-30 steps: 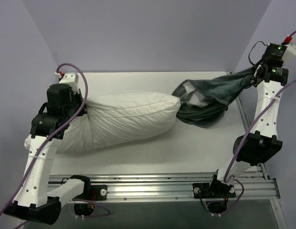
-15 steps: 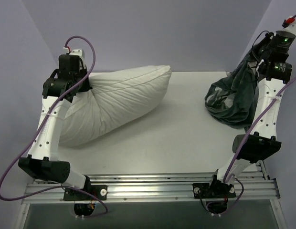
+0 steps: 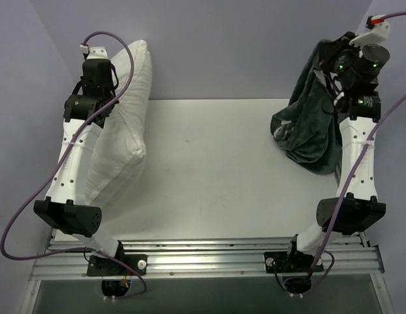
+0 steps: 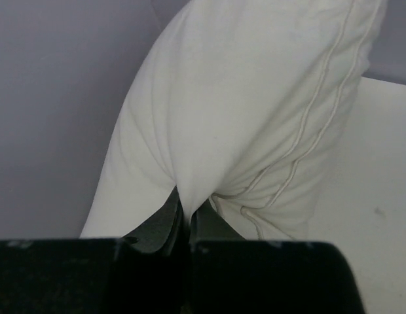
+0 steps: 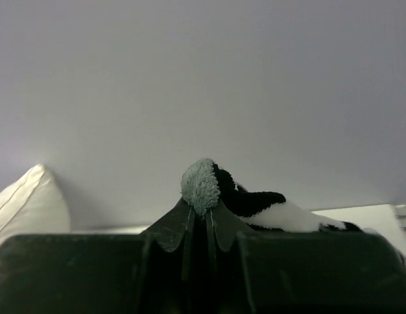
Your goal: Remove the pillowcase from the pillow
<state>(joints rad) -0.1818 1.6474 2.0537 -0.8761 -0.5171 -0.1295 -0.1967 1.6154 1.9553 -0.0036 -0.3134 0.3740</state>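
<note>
Pillowcase (image 3: 311,131) hangs limp over the table's (image 3: 216,170) far right corner, clear of the pillow (image 3: 131,98) standing along the left edge. Right gripper (image 5: 204,219) is clamped on its plush hem; left gripper (image 4: 185,219) pinches a pillow fold. Soft, light, floppy cloth is likely best gripped at a bunched edge.

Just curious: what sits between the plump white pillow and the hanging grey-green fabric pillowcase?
Nothing; the top view shows only bare white tabletop between the plump white pillow and the grey-green fabric pillowcase.
</note>
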